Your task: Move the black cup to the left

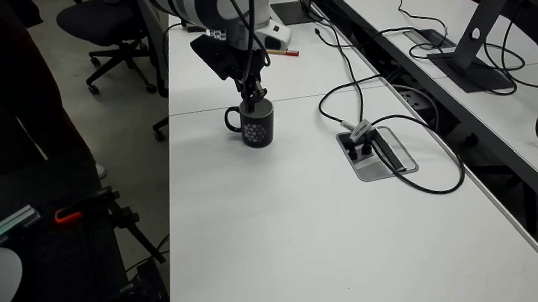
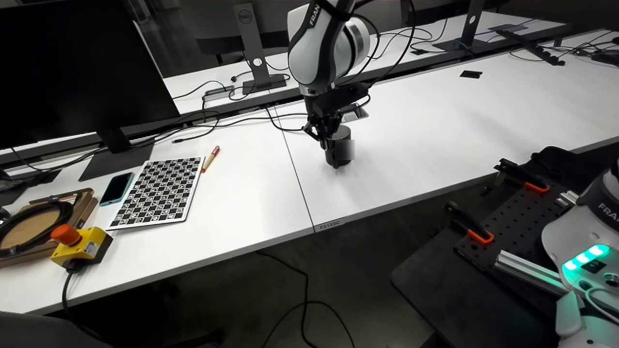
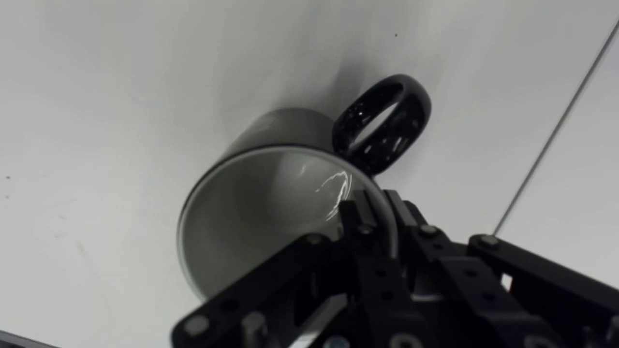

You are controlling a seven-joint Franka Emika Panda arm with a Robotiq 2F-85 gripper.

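The black cup (image 1: 257,125) is a dark mug with a pale dotted mark on its side and a pale grey inside. It is upright on the white table (image 1: 287,254); I cannot tell if its base is slightly raised. It also shows in an exterior view (image 2: 342,134), partly behind the gripper. In the wrist view I look into the cup (image 3: 271,193), its loop handle (image 3: 411,113) at the upper right. My gripper (image 3: 378,195) straddles the rim beside the handle, one finger inside and one outside, closed tightly around the wall. The fingers also reach the rim in an exterior view (image 1: 251,106).
A flat cable box (image 1: 373,172) with looping black cables lies beside the cup. A red-ended marker (image 2: 211,158), checkered board (image 2: 162,193), phone (image 2: 116,188) and yellow stop button box (image 2: 83,249) lie further along the table. My own arm's base stands across the gap.
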